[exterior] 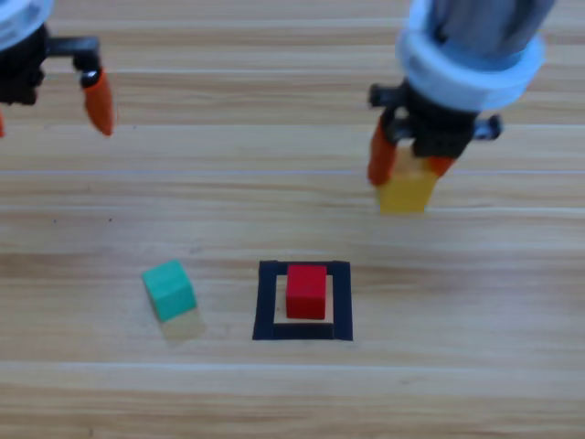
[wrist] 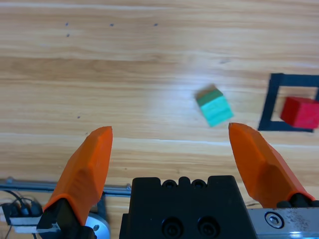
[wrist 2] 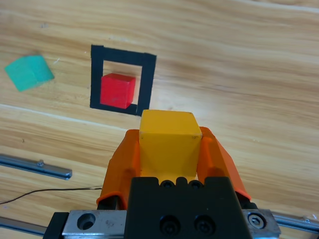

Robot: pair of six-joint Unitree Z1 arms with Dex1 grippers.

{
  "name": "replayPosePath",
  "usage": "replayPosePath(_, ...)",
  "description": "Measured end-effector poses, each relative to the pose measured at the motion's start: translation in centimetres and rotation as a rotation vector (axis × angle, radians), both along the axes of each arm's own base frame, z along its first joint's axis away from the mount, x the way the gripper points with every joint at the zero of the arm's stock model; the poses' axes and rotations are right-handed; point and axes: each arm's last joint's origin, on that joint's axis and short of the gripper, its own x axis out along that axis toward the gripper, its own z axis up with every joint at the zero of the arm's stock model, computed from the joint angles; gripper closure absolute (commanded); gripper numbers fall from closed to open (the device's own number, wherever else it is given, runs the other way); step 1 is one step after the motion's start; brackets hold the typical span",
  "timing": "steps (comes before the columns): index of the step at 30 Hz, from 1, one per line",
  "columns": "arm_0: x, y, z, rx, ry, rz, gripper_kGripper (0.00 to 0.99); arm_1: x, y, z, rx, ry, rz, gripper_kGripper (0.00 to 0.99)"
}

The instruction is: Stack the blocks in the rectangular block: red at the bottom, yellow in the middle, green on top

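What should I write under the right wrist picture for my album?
Right gripper holds the yellow cube, red cube waiting in the tape square.

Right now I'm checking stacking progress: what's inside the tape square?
Only the red cube sits inside the tape square, nothing on top. Wood shows around it; the floor beneath it is covered.

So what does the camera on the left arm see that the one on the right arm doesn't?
Only the left wrist view shows the left gripper, open and empty above bare table. Only the right wrist view shows the right gripper shut on the yellow cube. Both show the green cube lying outside the tape square, and the red cube inside it.
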Motion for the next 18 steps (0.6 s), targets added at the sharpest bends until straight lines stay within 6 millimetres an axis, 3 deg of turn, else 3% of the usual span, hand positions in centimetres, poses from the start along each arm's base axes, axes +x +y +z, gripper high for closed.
replayPosePath(3,1.1,0.7,-1.1,0.015,0.028,0.036,0.000,0.0,2.3,-2.3,-0.032,0.029,0.018,0.990)
replayPosePath(9,1.9,0.4,-2.1,-0.029,0.083,0.035,0.000,1.0,6.0,-5.0,-0.060,0.053,0.033,0.990)
replayPosePath(18,3.2,1.6,-5.3,-0.078,0.171,-0.069,0.000,1.5,8.4,-8.3,-0.110,0.088,0.044,0.990)
